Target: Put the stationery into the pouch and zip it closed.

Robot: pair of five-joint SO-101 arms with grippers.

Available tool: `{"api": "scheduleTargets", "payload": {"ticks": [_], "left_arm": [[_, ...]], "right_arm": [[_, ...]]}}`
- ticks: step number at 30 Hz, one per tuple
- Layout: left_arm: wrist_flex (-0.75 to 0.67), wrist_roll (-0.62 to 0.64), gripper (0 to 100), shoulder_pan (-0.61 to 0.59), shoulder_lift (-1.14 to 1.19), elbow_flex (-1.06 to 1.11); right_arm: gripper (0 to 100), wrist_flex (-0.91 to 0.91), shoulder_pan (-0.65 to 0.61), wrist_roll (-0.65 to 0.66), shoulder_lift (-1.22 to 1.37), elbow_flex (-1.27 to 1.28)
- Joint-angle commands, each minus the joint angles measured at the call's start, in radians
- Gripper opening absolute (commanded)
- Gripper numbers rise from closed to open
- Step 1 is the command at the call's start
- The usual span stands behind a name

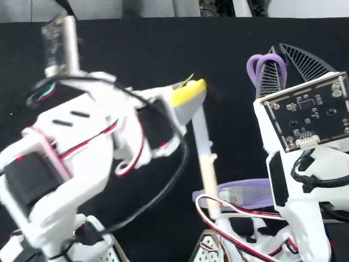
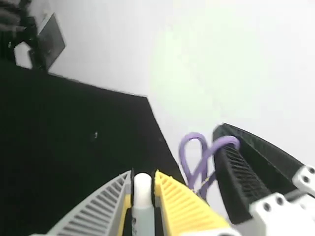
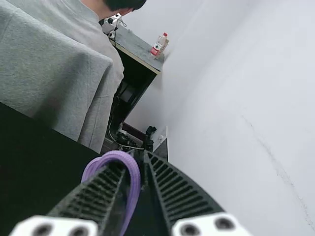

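Left gripper [image 2: 142,175] clamped on the upper end of a white pen [image 1: 203,136]; shaft hangs toward the purple pouch [image 1: 248,192] on the table; right gripper [image 3: 138,163] closed on a purple loop [image 3: 110,158]. Judgement: pen light, stiff, smooth, may swivel; pouch soft, best held by its loop.

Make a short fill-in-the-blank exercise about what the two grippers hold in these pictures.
1. The left gripper grips a white pen; one finger is grey, the other is ____.
2. The right gripper is shut on a loop of ____ colour.
3. The table has a ____ surface.
Missing words: yellow, purple, black.
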Motion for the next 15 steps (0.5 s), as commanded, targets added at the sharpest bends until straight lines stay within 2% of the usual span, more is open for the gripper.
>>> {"api": "scheduleTargets", "payload": {"ticks": [1, 4, 9, 15], "left_arm": [[-0.025, -0.041, 3, -0.001, -0.061, -0.002], [-0.023, -0.049, 3, 0.001, -0.084, -0.002], [-0.009, -0.149, 3, 0.027, -0.198, 0.007], [-0.014, -0.161, 3, 0.024, -0.433, 0.229]], "right_arm": [[1.1, -0.023, 0.012, 0.009, 0.007, 0.007], [1.1, -0.021, 0.012, 0.009, 0.005, 0.007], [1.1, -0.021, 0.012, 0.009, 0.005, 0.007], [1.1, -0.021, 0.011, 0.009, 0.005, 0.007]]}}
